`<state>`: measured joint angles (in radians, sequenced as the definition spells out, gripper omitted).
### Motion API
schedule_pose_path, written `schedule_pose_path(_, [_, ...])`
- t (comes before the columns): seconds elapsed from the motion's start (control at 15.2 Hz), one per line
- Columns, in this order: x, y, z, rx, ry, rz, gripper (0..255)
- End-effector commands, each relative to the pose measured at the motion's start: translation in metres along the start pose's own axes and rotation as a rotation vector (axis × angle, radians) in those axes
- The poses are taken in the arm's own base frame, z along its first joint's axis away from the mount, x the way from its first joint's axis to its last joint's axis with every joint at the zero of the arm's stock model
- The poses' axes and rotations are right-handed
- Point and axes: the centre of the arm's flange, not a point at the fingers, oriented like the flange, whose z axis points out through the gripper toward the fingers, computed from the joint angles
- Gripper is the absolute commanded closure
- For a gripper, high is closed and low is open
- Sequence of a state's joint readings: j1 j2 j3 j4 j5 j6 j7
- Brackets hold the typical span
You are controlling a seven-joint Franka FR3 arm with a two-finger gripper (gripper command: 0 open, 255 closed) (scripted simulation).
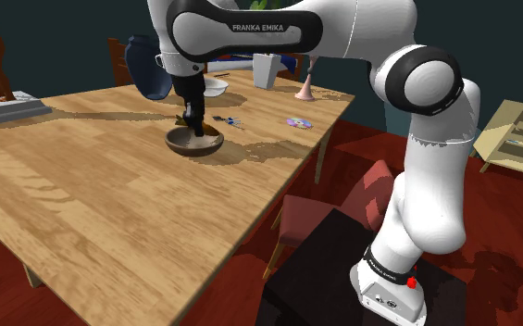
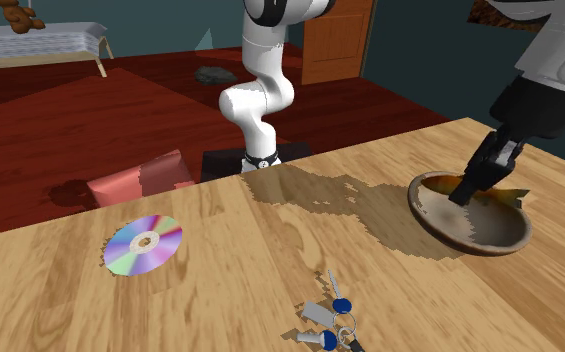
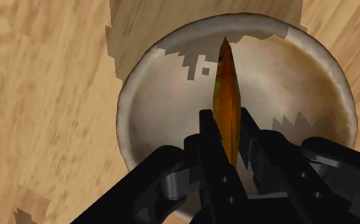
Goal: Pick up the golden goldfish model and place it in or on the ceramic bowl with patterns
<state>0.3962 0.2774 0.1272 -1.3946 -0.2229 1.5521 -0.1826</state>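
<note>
The all-black two-finger claw hung low over the round brown-and-cream bowl, its fingers drawn in narrowly and pinching the thin golden-orange goldfish model by its near end. The fish stood edge-on between the pads, its far tip reaching out past the fingertips over the bowl's pale inside, within the rim. In the second exterior view the claw dipped inside the bowl's rim, and a golden bit of the fish showed beside it.

In the shoulder view the claw stood upright over the bowl, which sat on the light wooden table, well in from every edge. A bunch of keys with blue heads lay near the bowl, and a shiny rainbow disc lay farther off, nearer the table edge. Bare wood spread wide toward the shoulder view's lower left. Beyond the bowl stood a small white dish, a white cup and a pink flared stand. A red chair sat just beside the table's edge nearest the stand.
</note>
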Motion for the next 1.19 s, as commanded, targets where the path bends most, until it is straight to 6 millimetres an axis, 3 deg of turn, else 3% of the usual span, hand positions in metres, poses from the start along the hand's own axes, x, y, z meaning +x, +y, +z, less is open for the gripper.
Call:
schedule_pose_path(0.0, [0.000, 0.000, 0.000, 0.000, 0.000, 0.000, 0])
schedule_pose_path(0.33, [0.000, 0.000, 0.000, 0.000, 0.000, 0.000, 0])
schedule_pose_path(0.59, [0.000, 0.000, -0.050, 0.000, 0.000, 0.000, 0])
schedule_pose_path(1.12, [0.000, 0.000, -0.050, 0.000, 0.000, 0.000, 0])
